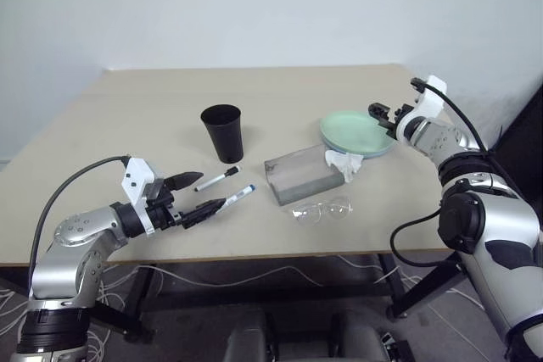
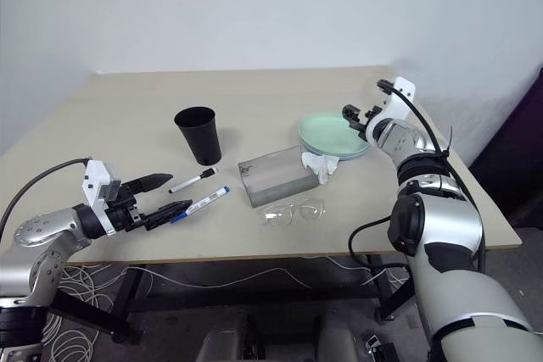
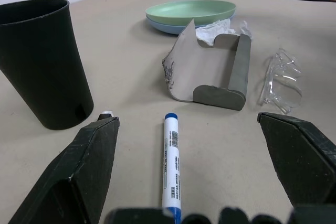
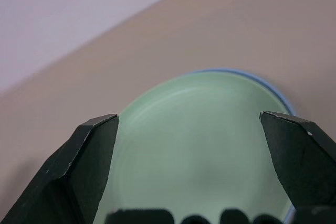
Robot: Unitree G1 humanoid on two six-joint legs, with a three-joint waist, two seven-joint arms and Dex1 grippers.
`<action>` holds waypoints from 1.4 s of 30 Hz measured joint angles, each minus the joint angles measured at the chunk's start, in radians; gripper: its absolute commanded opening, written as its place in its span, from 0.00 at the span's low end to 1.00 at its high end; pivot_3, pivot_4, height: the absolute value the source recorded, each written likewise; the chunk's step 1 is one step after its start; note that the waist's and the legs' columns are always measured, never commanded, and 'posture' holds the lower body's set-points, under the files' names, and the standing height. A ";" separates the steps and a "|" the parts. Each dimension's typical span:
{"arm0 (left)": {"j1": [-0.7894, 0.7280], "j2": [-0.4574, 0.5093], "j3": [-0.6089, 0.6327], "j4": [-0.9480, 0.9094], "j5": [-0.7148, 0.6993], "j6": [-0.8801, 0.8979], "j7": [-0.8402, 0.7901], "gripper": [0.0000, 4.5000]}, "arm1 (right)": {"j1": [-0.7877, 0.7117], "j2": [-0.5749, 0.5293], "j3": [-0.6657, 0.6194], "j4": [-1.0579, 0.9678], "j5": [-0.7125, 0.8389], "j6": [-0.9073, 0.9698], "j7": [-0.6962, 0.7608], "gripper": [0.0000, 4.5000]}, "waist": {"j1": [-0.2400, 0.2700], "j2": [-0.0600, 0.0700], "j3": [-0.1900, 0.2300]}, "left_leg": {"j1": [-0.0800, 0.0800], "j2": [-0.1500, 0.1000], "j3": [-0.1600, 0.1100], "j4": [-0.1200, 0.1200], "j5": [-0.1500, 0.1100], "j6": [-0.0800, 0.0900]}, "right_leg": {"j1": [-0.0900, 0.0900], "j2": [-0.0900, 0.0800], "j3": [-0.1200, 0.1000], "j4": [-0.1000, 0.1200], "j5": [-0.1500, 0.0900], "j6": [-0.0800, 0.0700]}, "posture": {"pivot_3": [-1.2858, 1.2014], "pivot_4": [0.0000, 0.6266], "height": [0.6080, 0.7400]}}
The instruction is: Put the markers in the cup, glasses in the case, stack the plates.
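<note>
A: Plates look stacked. Mint green plate (image 1: 355, 131) sits on the light blue plate (image 3: 157, 24), far right of the bench (image 1: 254, 91). Right gripper (image 1: 383, 116) just at the rim, jaws apart, nothing held.

B: Risk there?

A: The jaws straddle the green plate's edge in the right wrist view. Any sideways drift of that arm could nudge the top plate off-centre. Crumpled tissue (image 1: 344, 164) touches the stack's near rim and could be dragged along.

B: Left side?

A: Left gripper (image 1: 193, 197) low over the bench, jaws wide, empty. Blue-capped marker (image 3: 171, 163) lies between them, pointing toward the case (image 1: 299, 173). Black-capped marker (image 1: 217, 179) just beside it, near the foot of the cup (image 1: 222, 132).

B: What goes wrong on the pick?

A: The markers lie close together. A closing jaw may catch the black-capped one or roll the blue one away. A thin round barrel flat on the bench slips easily. The cup is tall and narrow-footed; a marker dropped in at an angle could tip it.

B: Glasses?

A: Glasses (image 1: 322, 208) on the bench in front of the case, near the front edge. Clear frame, hard to read; I can't tell whether the arms are folded. A push could send them off the bench. The case seems to lie open with its lid spread out.
</note>
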State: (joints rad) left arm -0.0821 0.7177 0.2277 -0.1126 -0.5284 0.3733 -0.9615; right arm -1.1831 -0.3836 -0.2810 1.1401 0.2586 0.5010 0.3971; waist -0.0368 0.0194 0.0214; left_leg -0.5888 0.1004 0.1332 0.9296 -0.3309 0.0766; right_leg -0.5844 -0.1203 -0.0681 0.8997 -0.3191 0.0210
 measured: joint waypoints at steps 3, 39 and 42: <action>0.000 0.000 0.000 -0.001 0.000 0.001 0.001 1.00 | 0.081 -0.026 0.095 -0.155 -0.028 0.141 0.093 0.99 | 0.005 0.000 0.000 | 0.000 0.000 0.000 0.000 -0.001 -0.001 | 0.001 0.000 -0.001 -0.001 0.000 0.000 | 0.52 0.00 0.24; 0.008 -0.009 0.000 -0.009 0.000 0.008 0.017 1.00 | 0.359 0.034 0.288 -0.572 -0.048 0.393 0.163 0.99 | -0.008 -0.001 -0.001 | 0.002 0.001 0.002 -0.003 0.000 -0.004 | 0.000 0.000 -0.001 0.000 0.000 0.000 | 0.52 0.00 0.24; 0.007 -0.012 -0.001 -0.009 0.000 0.008 0.020 1.00 | 0.325 0.060 0.297 -0.513 -0.062 0.347 0.163 0.99 | -0.012 -0.001 -0.001 | 0.002 0.001 0.003 -0.003 0.000 -0.005 | 0.000 0.000 -0.001 0.000 0.000 0.000 | 0.52 0.00 0.24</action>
State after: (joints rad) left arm -0.0750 0.7062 0.2271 -0.1217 -0.5285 0.3813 -0.9411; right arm -0.8578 -0.3234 0.0155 0.6266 0.1969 0.8477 0.5602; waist -0.0486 0.0182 0.0206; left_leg -0.5864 0.1018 0.1361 0.9267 -0.3305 0.0719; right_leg -0.5846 -0.1198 -0.0689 0.8999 -0.3190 0.0210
